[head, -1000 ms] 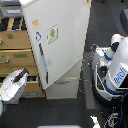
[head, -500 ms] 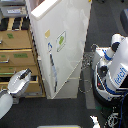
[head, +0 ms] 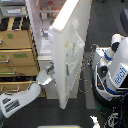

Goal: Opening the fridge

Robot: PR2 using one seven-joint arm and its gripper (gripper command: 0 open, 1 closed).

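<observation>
1. At the exterior view's left edge you see a wooden drawer cabinet (head: 17, 55) with labelled drawer fronts; it stands directly beside the fridge (head: 47, 30), touching or nearly touching its side.
2. The fridge occupies the upper centre of the view. Its large white door (head: 70, 55) is swung well out from the body, so that the lit interior and its shelves (head: 50, 10) are exposed above and behind the door's top edge.
3. On the door's outer face you can make out a small green-and-white sticker (head: 69, 47). Its print is too blurred to read.
4. At the exterior view's right stands a second white robot (head: 116, 70) on a dark base, with cables (head: 90, 75) hanging between it and the door. It is near the door's hinge side but apart from it.
5. The working arm (head: 20, 97) enters from the lower left corner and reaches up and to the right, passing in front of the cabinet's lower drawers.
6. The gripper (head: 46, 76) sits at the door's inner edge, low on the door, between cabinet and door. You cannot tell whether its fingers are spread or closed, nor whether they hold the door: the detail is too blurred.
</observation>
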